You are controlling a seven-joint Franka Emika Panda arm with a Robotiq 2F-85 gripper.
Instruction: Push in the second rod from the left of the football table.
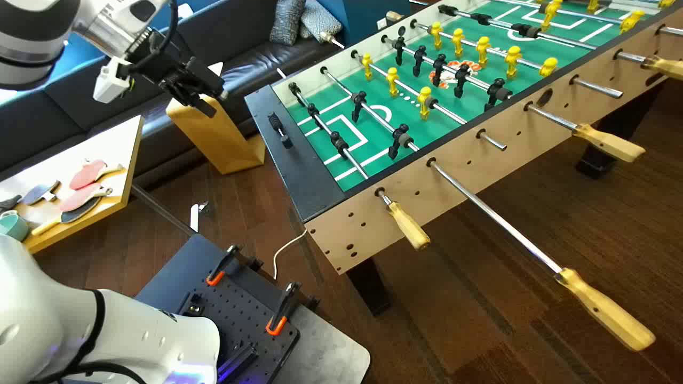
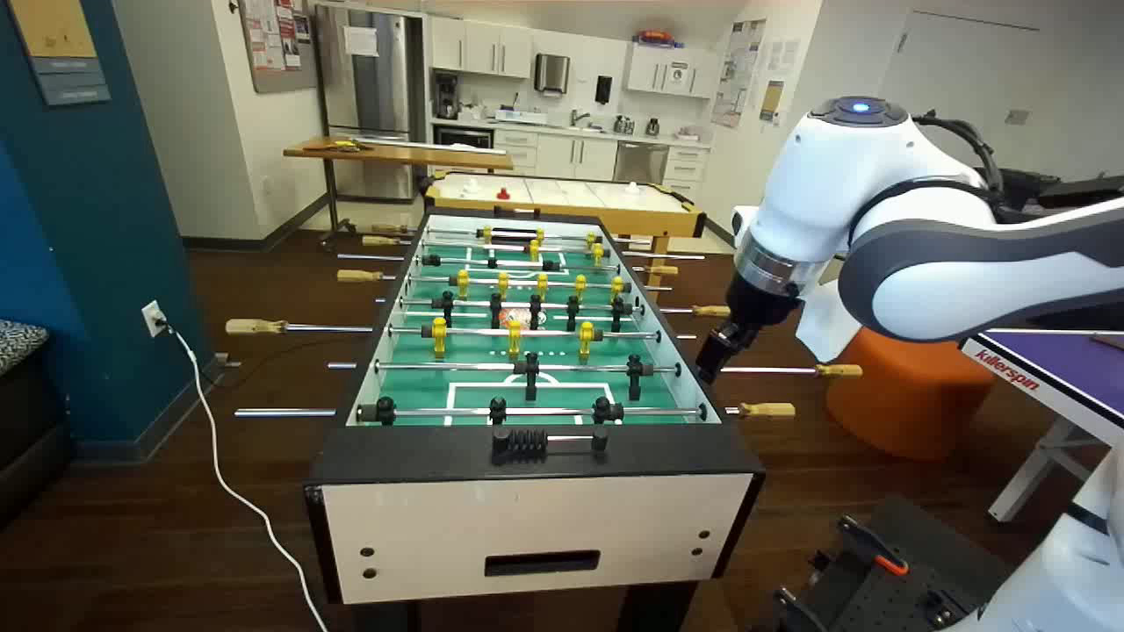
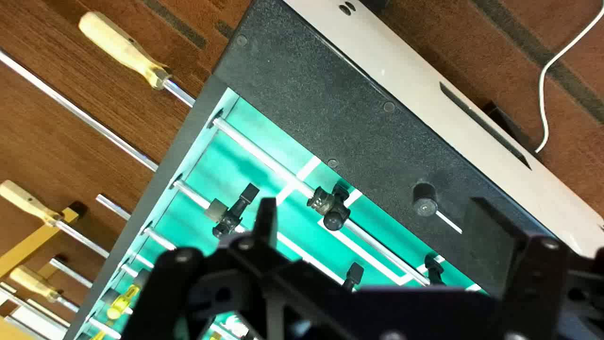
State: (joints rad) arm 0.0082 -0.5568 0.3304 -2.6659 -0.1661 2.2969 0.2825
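In an exterior view we see the arm [image 2: 834,175] reach in from the right, bend below a dark cap [image 2: 859,116] with a blue light [image 2: 862,107], and slope down and leftward, its jaws near the right edge of the football table [image 2: 544,518]. In an exterior view we find its white lower part [image 1: 144,336] at the near left and its wrist [image 1: 114,32] at the far left, tilted down and rightward. In the wrist view we look down past the jaws, which stand wide apart, onto the table's black end board [image 3: 321,104] and green pitch [image 3: 273,144]. In an exterior view the second rod [image 1: 491,214] from the left juts far out of the near side, its tan wooden handle [image 1: 605,310] well apart from the jaws; the leftmost handle [image 1: 410,228] sits closer in. For writing, we can read "killerspin" in red along the white edge of a purple-topped table [image 2: 1071,360] at the right; the papers [image 2: 272,39] at the far left and the poster [image 2: 739,72] at the far right carry print too small for us to make out.
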